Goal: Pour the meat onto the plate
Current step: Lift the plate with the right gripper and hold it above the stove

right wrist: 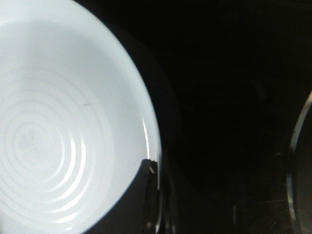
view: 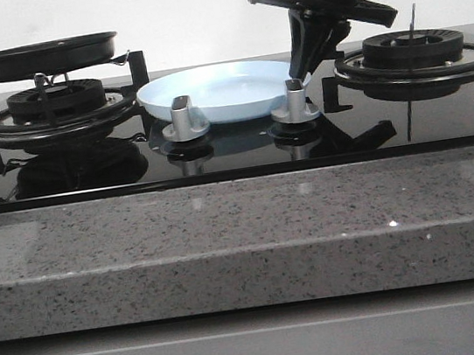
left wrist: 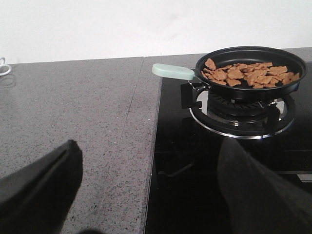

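Speckled granite ledge (view: 244, 229); glossy black hob (view: 233, 147) behind

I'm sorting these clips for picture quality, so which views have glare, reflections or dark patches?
Front view: the glossy black cooktop mirrors the knobs and burners.
Left wrist view: evenly lit, the meat sharp, the hand's near fingers dark and soft.
Right wrist view: the plate is bright with glare rings; everything else is nearly black.

— Where is the meat (left wrist: 248, 74)?
— In the black frying pan (left wrist: 253, 73) on the stove's left burner: small flat brown chunks, spread loosely over the pan's floor.
— And the plate (view: 220, 91)?
— Pale blue, round, shallow, empty. It lies flat on the black glass just right of the pan, behind two knobs.
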Robot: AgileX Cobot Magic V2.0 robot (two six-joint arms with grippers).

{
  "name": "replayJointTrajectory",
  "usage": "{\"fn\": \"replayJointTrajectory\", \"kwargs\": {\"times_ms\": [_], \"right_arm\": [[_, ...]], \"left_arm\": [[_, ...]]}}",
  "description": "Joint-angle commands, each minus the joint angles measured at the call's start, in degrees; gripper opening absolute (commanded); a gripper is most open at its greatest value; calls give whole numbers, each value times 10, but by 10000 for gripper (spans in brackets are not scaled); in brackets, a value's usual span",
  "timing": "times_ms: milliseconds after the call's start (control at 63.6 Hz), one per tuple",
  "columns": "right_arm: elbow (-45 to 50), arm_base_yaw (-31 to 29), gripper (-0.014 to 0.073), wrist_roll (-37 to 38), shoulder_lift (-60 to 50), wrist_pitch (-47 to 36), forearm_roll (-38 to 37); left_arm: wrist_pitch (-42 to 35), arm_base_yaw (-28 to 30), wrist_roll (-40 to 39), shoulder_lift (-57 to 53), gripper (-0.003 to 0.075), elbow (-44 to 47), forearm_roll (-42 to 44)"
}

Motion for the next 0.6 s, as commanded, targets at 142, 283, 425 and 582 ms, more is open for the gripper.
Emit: {"fn": "replayJointTrajectory", "kwargs": {"times_ms": [142, 283, 425, 582], "right_arm": [[-29, 0, -58, -9, -46, 76, 13], [-40, -6, -58, -6, -66, 76, 19], [-40, -14, -58, -6, -89, 77, 25], [-32, -16, -58, -6, -122, 78, 34]], "left_arm": [[-49, 0, -3, 5, 564, -21, -2], [-49, 0, -3, 5, 564, -21, -2], [-49, 0, -3, 5, 564, -21, -2], [-49, 0, -3, 5, 564, -21, -2]]}}
